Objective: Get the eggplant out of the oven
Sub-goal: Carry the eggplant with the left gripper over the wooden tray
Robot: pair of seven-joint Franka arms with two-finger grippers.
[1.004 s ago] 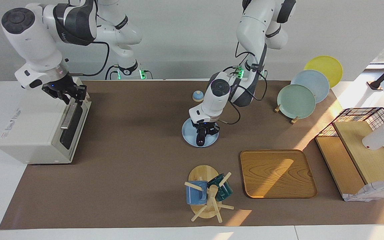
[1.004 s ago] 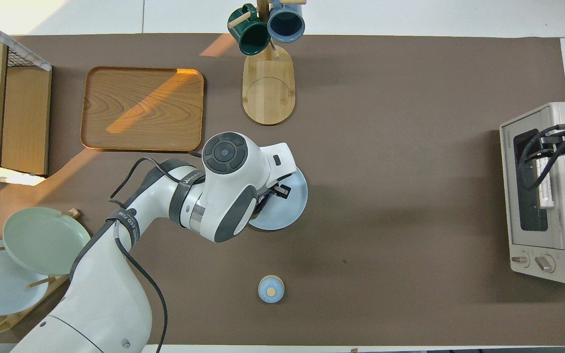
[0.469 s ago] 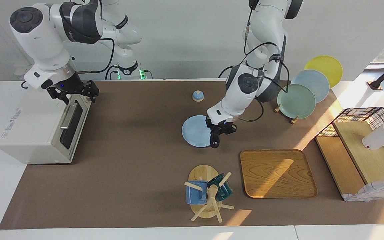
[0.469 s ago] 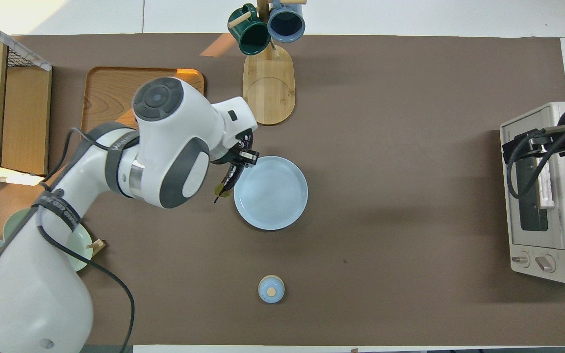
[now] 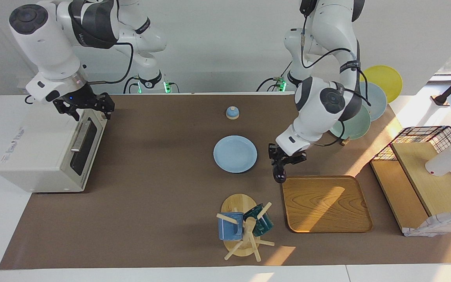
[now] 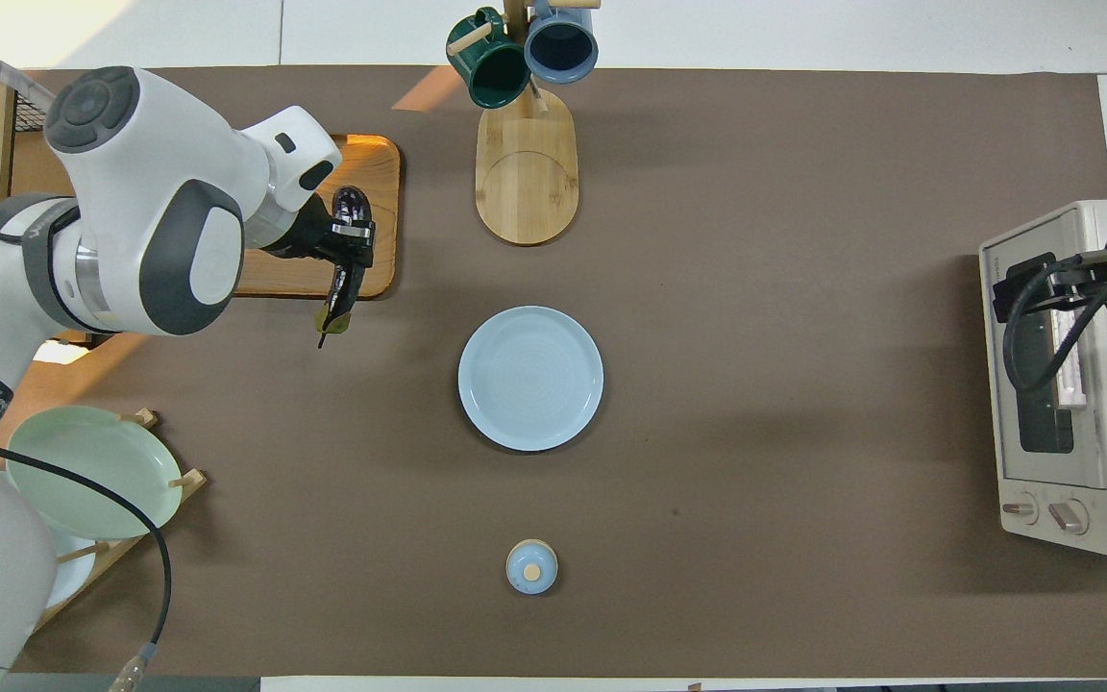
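Carrying the eggplant [image 5: 279,174] clamped in its fingers, the left gripper [image 5: 280,166] has swung off the blue plate [image 5: 235,154] to the wooden tray's [image 5: 327,205] edge; the right gripper [image 5: 88,106], fingers spread, hovers above the closed oven [image 5: 45,150].

Glossy dark purple skin on the eggplant [image 5: 279,175]. Smooth grained wood for the tray [image 5: 327,205] and the mug stand [image 6: 526,173]. Glazed, shiny ceramic look on the light blue plate [image 5: 235,154], the green mug [image 6: 488,67] and the blue mug [image 6: 561,43]. Matt off-white casing on the oven [image 5: 33,152], with dark glass in the door and a brushed metal bar handle. Matt brown paper-like mat [image 5: 151,203] over the table. Black wire for the basket [image 5: 431,135]. Smooth white plastic shells on both arms.
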